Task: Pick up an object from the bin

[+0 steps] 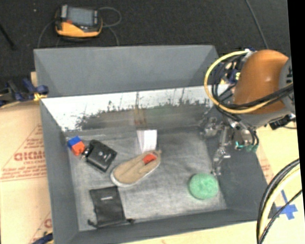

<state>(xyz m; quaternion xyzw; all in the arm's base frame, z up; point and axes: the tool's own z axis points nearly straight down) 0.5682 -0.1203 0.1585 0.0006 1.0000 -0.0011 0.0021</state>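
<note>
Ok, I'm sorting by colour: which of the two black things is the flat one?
The flat black rectangular pouch in the near-left corner; the black boxy device behind it is chunkier, askew.

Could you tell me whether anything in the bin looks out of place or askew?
Nothing looks spilled or damaged. The tan shoe lies slanted mid-bin with a small red piece at its upper end, and a white card sits just behind it. Otherwise ordinary loose clutter.
</note>
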